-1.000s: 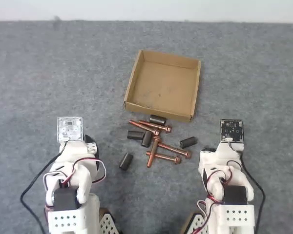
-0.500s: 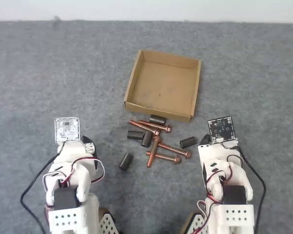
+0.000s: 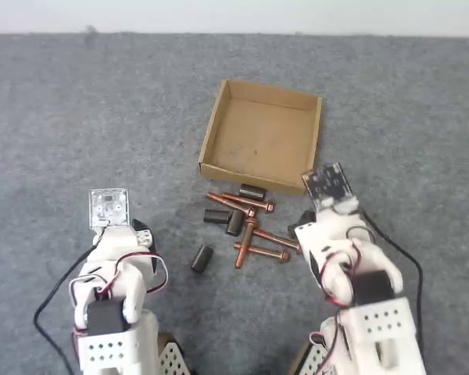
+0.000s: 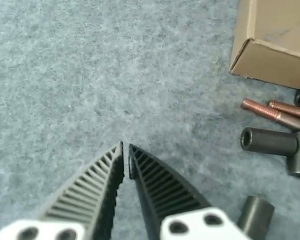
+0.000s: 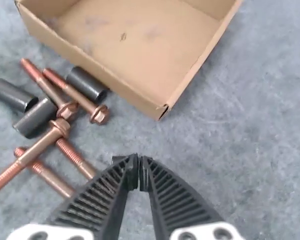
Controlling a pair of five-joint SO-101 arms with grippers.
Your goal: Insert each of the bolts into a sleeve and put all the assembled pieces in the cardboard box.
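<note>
Right wrist view: right claw (image 5: 139, 162) is hanging low over the bench (image 5: 250, 125), jaws pressed together and gripping nothing. Bolts (image 5: 72, 95) and sleeves (image 5: 86, 83) are lying loose in a crossed pile to the left of the claw, just off the cardboard box's near wall. None is assembled and the box is holding nothing. Nearest bolt (image 5: 75, 156) is lying just beside the claw tip. A dark edge is showing right at the tip; cannot tell what it is.

Judging the step as a first pick from the pile. To do it well, the jaws are needing to open before any descent. They should then be straddling the nearest bolt across its shaft, away from where other shafts are crossing, so neighbours are not dragged.

Left wrist view: left claw (image 4: 126, 150) is sitting closed and empty over the bench, with a lone sleeve (image 4: 255, 214) lying near it and the pile farther off.
</note>
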